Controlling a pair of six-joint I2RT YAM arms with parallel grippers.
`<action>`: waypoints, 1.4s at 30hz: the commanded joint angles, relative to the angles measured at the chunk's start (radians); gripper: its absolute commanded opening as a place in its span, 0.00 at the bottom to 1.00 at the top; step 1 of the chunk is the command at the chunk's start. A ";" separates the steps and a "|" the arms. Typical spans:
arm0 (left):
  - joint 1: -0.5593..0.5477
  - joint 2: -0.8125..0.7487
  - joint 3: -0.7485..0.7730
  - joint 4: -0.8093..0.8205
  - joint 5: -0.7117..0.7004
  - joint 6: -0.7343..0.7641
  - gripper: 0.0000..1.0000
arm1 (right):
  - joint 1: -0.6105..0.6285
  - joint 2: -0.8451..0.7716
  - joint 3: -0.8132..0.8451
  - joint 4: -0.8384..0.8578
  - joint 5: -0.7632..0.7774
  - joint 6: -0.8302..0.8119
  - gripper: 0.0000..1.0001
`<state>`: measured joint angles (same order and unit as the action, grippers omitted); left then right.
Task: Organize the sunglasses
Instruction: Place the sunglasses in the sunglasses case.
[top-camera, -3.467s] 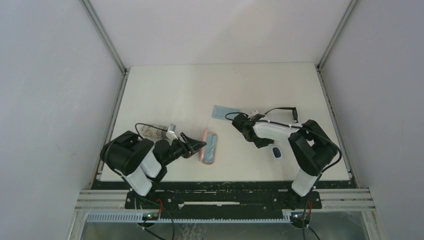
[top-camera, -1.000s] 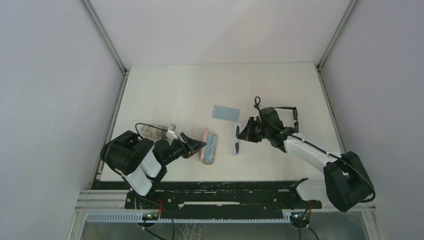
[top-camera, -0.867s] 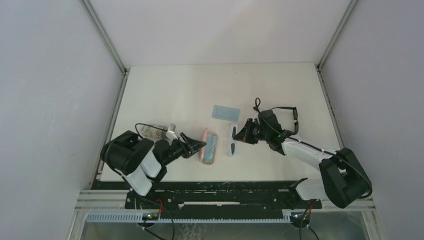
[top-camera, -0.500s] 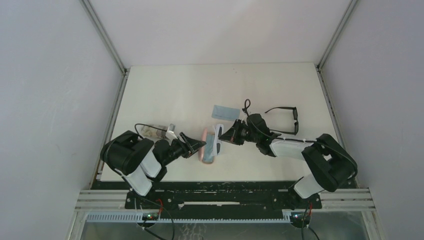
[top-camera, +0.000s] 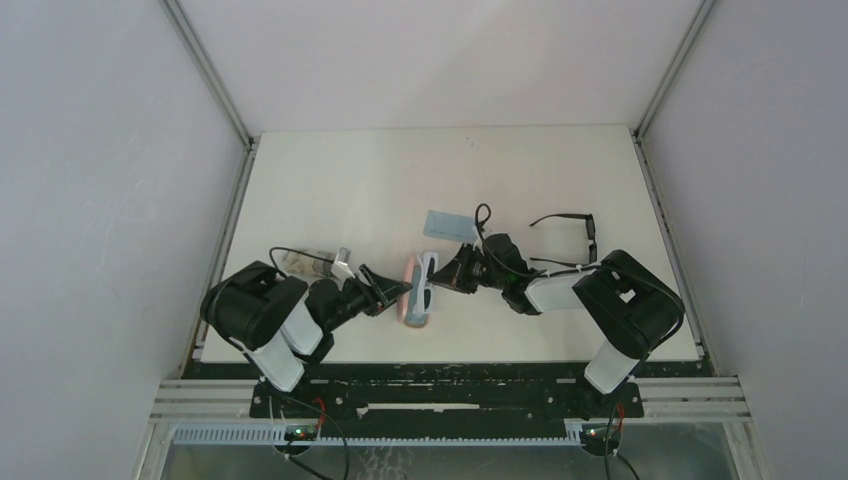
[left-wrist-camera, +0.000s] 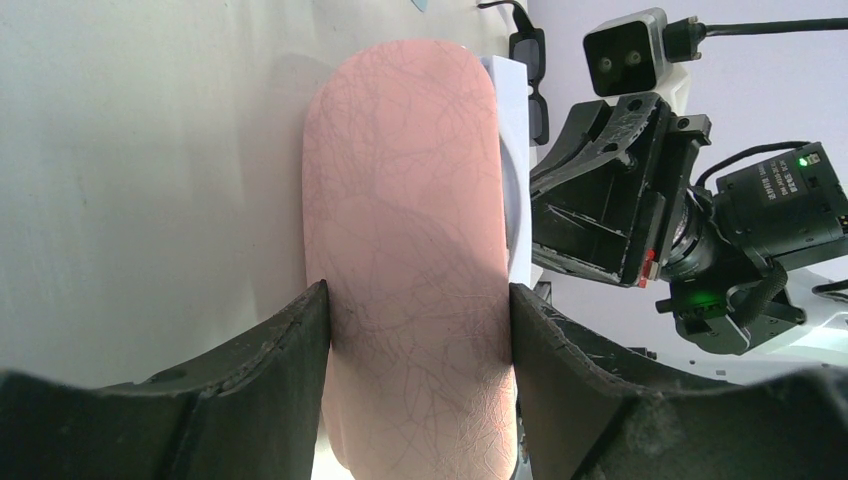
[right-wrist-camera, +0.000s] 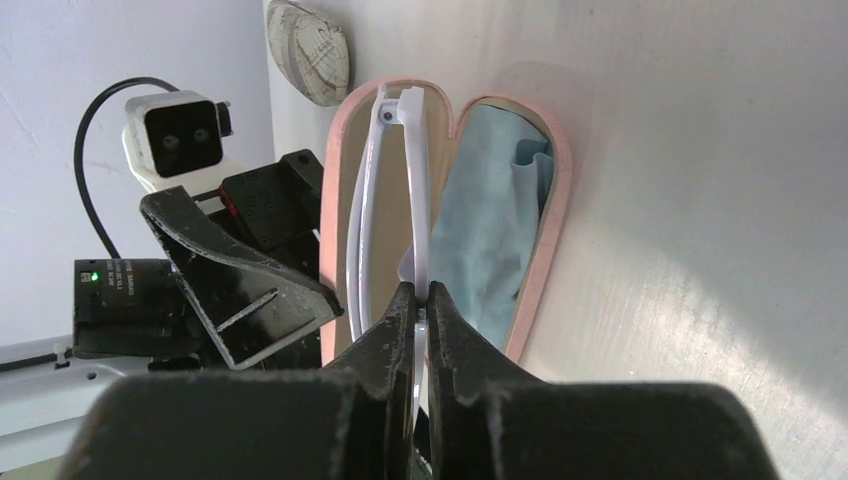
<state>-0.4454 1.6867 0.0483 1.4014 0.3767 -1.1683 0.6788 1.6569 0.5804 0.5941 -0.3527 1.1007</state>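
Left gripper (top-camera: 394, 291): jaws fairly wide, clamped across the near end of the open pink glasses case (top-camera: 416, 298), just left of frame centre. In the left wrist view both fingers (left-wrist-camera: 290, 345) press on the case's sides.

Right gripper (top-camera: 447, 275): jaws pinched almost shut on the white-framed sunglasses (top-camera: 428, 283). They sit folded over the case's left half in the right wrist view (right-wrist-camera: 385, 190); can't tell if they're seated. Blue cloth (right-wrist-camera: 497, 225) lies in the other half.

Black sunglasses (top-camera: 574, 228) lie on the table (top-camera: 330, 180), right of centre, untouched. Second light-blue cloth (top-camera: 448, 225) is just above the right gripper. Grey-patterned case (top-camera: 305, 263) sits at far left.
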 joint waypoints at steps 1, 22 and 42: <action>0.005 -0.019 0.015 0.059 0.002 -0.008 0.08 | 0.008 0.015 0.028 0.052 0.021 0.000 0.00; 0.005 -0.011 0.016 0.059 0.004 -0.008 0.08 | 0.051 0.090 0.094 0.001 0.040 0.005 0.00; 0.005 -0.007 0.022 0.058 0.014 -0.008 0.08 | 0.067 0.169 0.133 -0.004 0.038 0.018 0.00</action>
<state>-0.4435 1.6867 0.0483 1.4006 0.3744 -1.1683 0.7364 1.8053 0.6704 0.5491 -0.3138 1.1046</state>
